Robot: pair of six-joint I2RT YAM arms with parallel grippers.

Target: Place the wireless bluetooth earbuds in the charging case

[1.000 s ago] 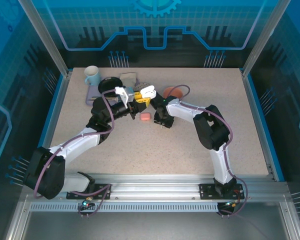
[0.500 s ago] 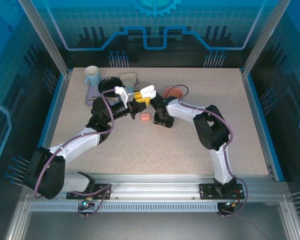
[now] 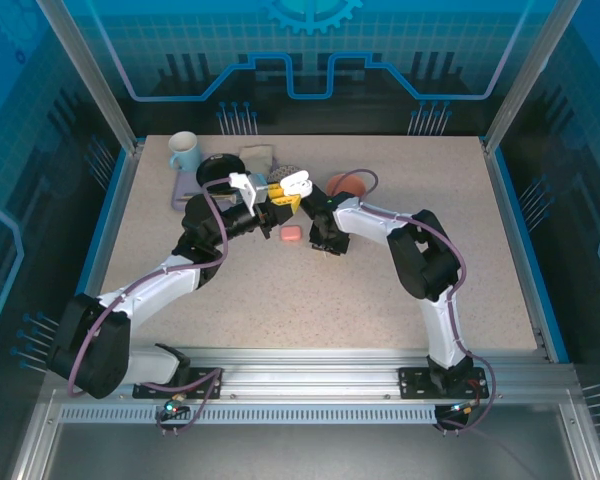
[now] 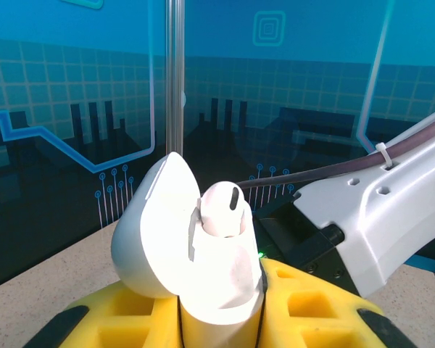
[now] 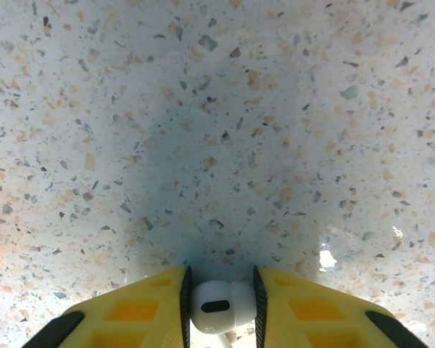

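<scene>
Speckled tabletop (image 5: 217,109) lies under the right gripper (image 5: 219,293), whose jaws have just narrowed onto a white earbud (image 5: 217,304), so the pickup looks made and the carry towards 11 o'clock, to the open white case (image 4: 159,232) clamped in the left gripper (image 4: 221,308), should follow. A seated earbud (image 4: 221,206) already stands in that case; its free socket is hidden, and the gripped earbud's lower end is cut off at 6 o'clock.
</scene>
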